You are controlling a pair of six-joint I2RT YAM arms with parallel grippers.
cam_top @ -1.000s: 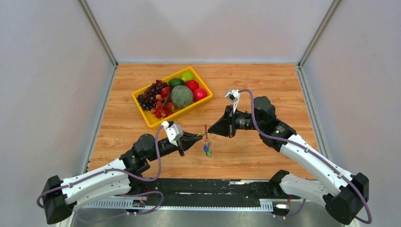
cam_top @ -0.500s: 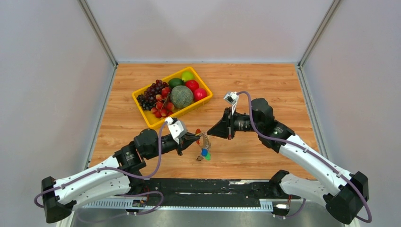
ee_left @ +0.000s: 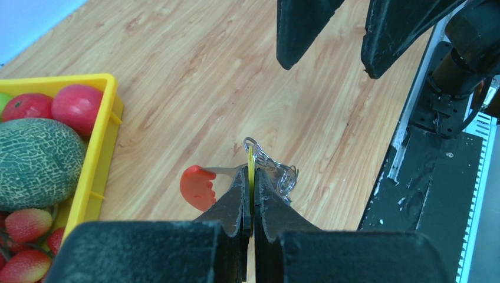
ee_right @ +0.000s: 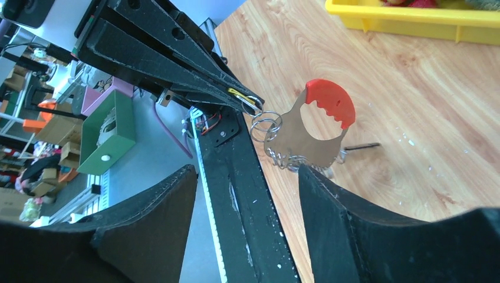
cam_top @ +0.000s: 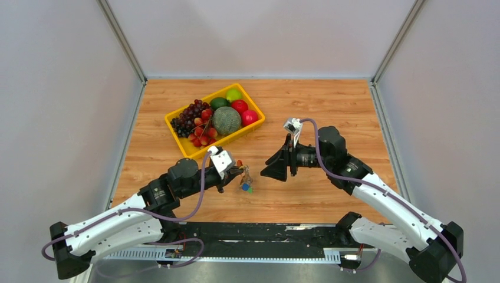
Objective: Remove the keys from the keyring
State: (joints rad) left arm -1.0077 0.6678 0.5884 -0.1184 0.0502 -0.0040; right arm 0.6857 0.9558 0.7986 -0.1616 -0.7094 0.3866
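The keyring [cam_top: 243,175] is a small silvery bunch with a flat red tag [cam_top: 239,163]; it hangs from my left gripper [cam_top: 237,173] well above the wood. In the left wrist view that gripper [ee_left: 250,175] is shut on a thin yellow key [ee_left: 250,162], with the red tag [ee_left: 197,187] to its left and wire rings [ee_left: 280,172] to its right. Blue and green keys [cam_top: 246,188] dangle below. My right gripper [cam_top: 266,169] stands open to the right of the bunch, not touching it. From the right wrist, the open gripper [ee_right: 247,172] faces the red tag [ee_right: 330,101].
A yellow tray [cam_top: 187,151] of grapes, strawberries, a melon and other fruit sits at the back left, close behind the left gripper. Its rim shows in the left wrist view [ee_left: 103,138]. The black base rail [cam_top: 259,233] runs along the table's near edge.
The right gripper has opened and let go of the bunch. The left gripper has carried the bunch a little to the left.
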